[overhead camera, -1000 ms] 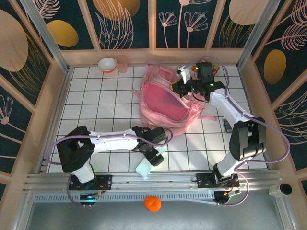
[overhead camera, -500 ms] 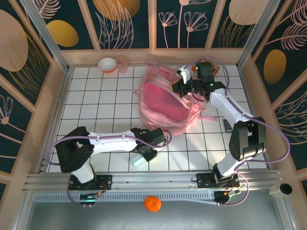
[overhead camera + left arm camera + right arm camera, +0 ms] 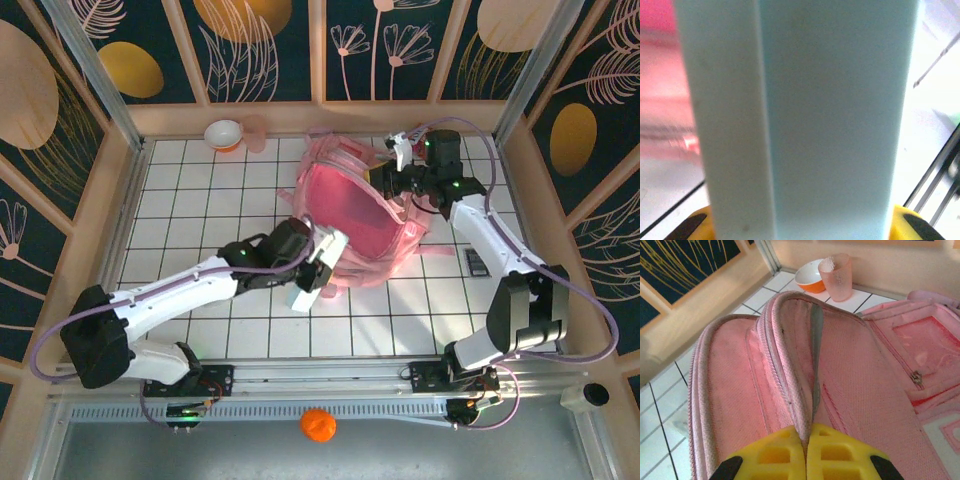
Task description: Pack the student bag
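Moved since a second ago: your left arm, then low by the near rail over the pale mint flat rectangular box (image 3: 306,287), now reaches to the bag's near edge with that box carried clear of the tiles.
Left pincer (image 3: 320,258): closed on the box, with yellow pads (image 3: 910,225) at either side of it in the wrist view.
Table (image 3: 190,190): white tiles with dark grid lines, walled by wooden framing and navy panels with gold leaf motifs.
Far left corner: white-and-orange bowl (image 3: 223,133), with a translucent pink cup (image 3: 255,133) just beside it.
Hard to make out: you get the box blurred and cut off in the left wrist view. A small dark item (image 3: 474,262) lies right of the bag, and I cannot tell what it is.
Large soft pink fabric backpack (image 3: 350,215): far centre of the table, opening facing up, pink lining showing.
Right pincer (image 3: 806,440): fully closed, pinching the bag's zippered rim.
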Motion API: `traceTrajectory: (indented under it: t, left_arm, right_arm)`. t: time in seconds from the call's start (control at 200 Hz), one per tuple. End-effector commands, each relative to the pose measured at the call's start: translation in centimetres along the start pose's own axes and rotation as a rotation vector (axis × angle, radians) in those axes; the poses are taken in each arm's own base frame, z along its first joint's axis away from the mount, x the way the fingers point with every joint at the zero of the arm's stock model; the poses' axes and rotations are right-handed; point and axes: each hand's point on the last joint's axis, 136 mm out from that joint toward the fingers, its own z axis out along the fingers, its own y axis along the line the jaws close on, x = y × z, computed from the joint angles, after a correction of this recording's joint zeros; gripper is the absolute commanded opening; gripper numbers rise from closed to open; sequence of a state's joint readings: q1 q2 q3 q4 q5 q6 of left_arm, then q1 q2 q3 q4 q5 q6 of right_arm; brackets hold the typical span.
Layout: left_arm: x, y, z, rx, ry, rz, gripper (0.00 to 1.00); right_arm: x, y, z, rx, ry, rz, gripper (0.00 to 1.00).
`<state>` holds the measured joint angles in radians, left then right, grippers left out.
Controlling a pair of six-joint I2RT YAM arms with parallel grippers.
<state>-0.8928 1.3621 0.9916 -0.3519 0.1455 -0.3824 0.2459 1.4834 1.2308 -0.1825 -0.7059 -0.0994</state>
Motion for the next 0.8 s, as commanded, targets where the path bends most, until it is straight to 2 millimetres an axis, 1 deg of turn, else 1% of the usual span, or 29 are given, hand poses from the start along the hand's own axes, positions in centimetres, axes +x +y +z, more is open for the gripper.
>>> traceTrajectory:
  t: [0.0,0.08,0.145,0.19,0.195,0.205,0.28,0.36,0.43,0.455,0.52,0.576,0.636,0.651,0.661,0.716,0.796]
  left_arm:
    - [-6.0,-0.7,-1.8,0.141,-0.2,-0.228,0.18]
    - [-8.4,-0.1,-2.2,0.201,-0.283,-0.348,0.19]
    - [-10.0,0.2,-2.5,0.226,-0.342,-0.413,0.2]
    - [-11.1,0.5,-2.6,0.241,-0.382,-0.456,0.22]
    - [-10.7,0.7,-2.4,0.239,-0.376,-0.467,0.22]
    - [-10.6,0.8,-2.2,0.241,-0.378,-0.479,0.23]
    - [-11.4,1.9,-2.0,0.277,-0.428,-0.602,0.23]
    - [-11.3,3.0,-0.9,0.301,-0.446,-0.716,0.22]
    - [-11.4,3.7,0.1,0.291,-0.45,-0.76,0.22]
    - [-11.6,3.9,0.4,0.287,-0.455,-0.775,0.24]
    - [-12.4,4.5,0.9,0.287,-0.493,-0.801,0.26]
    - [-13.2,5.0,1.6,0.282,-0.524,-0.815,0.31]
    - [-14.5,5.1,2.6,0.286,-0.53,-0.806,0.39]
    - [-14.3,5.3,3.2,0.277,-0.521,-0.802,0.42]
    - [-15.2,5.0,2.9,0.288,-0.532,-0.792,0.44]
    - [-16.1,4.7,3.9,0.298,-0.517,-0.784,0.51]
    - [-17.5,3.7,3.4,0.334,-0.517,-0.754,0.57]
  right_arm:
    - [-5.8,3.0,-2.3,-0.041,-0.19,-0.046,0.0]
    - [-6.0,3.6,-2.2,-0.039,-0.192,-0.04,0.0]
    - [-6.1,4.1,-2.2,-0.041,-0.197,-0.036,0.0]
    - [-6.1,4.4,-2.1,-0.044,-0.197,-0.032,0.0]
    - [-6.1,4.4,-2.1,-0.044,-0.197,-0.032,0.0]
    - [-6.1,4.5,-2.1,-0.044,-0.196,-0.032,0.0]
    - [-6.2,5.0,-1.9,-0.044,-0.192,-0.036,0.0]
    - [-6.5,5.3,-2.0,-0.042,-0.196,-0.035,0.0]
    - [-6.9,5.4,-2.1,-0.044,-0.206,-0.032,0.0]
    - [-6.9,5.4,-2.1,-0.046,-0.207,-0.032,0.0]
    - [-7.1,5.6,-1.9,-0.054,-0.208,-0.033,0.0]
    - [-7.2,5.7,-1.8,-0.064,-0.212,-0.036,0.0]
    - [-7.4,5.9,-1.7,-0.068,-0.216,-0.041,0.0]
    - [-7.5,5.9,-1.7,-0.068,-0.217,-0.043,0.0]
    - [-7.5,5.9,-1.7,-0.068,-0.217,-0.042,0.0]
    - [-7.6,5.9,-1.6,-0.068,-0.218,-0.045,0.0]
    - [-7.6,5.8,-1.6,-0.062,-0.214,-0.052,0.0]
